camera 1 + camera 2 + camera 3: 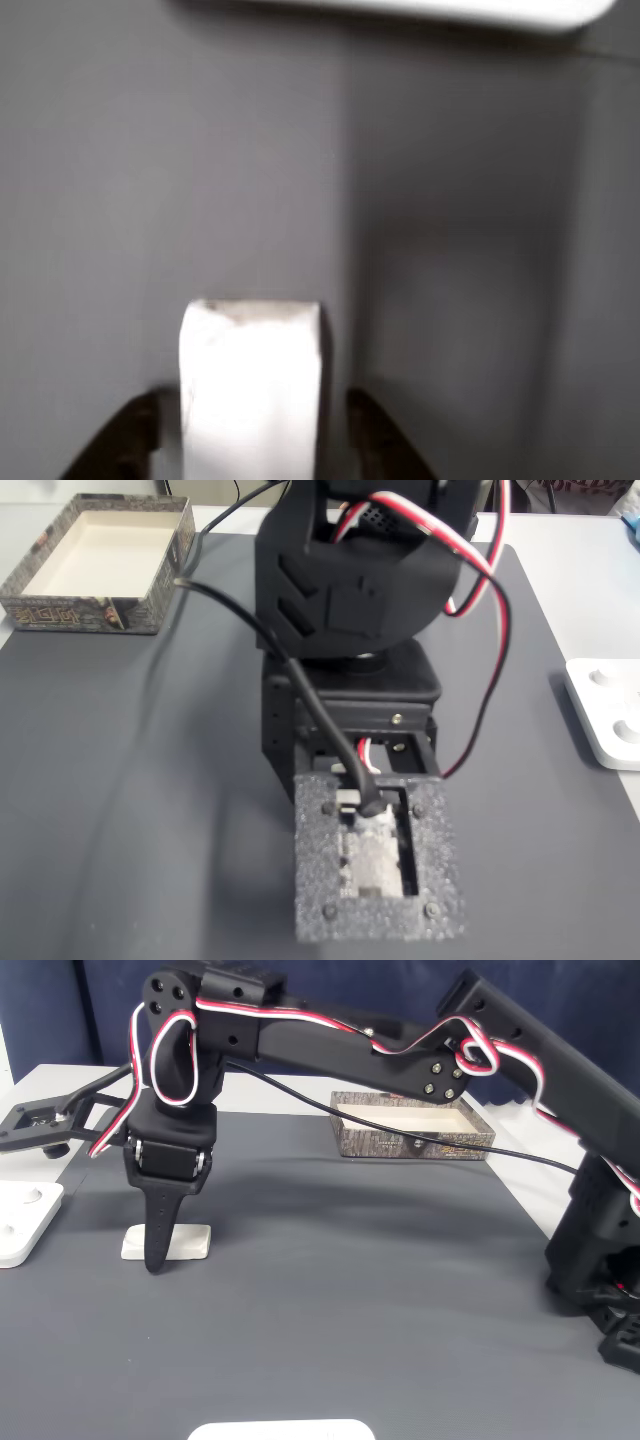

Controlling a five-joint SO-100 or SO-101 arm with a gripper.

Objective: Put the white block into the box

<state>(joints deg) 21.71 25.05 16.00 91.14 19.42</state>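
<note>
White block [168, 1243]; box [100, 610] cream inside, speckled grey-brown outside; black claw [155, 1260]; grey mat [350, 1310].

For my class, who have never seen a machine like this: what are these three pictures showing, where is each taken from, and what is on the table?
This is a small black robot arm on a grey mat, ending in a two-finger gripper.

The other view looks along the gripper: its dark fingers sit on either side of the white block. Whether they already squeeze it cannot be told.

One fixed view looks down from in front of the arm; the box, open, stands at far left, and a flat white device lies at right.

The side fixed view shows the gripper lowered over the block, which lies flat on the mat, with the box behind.
</note>
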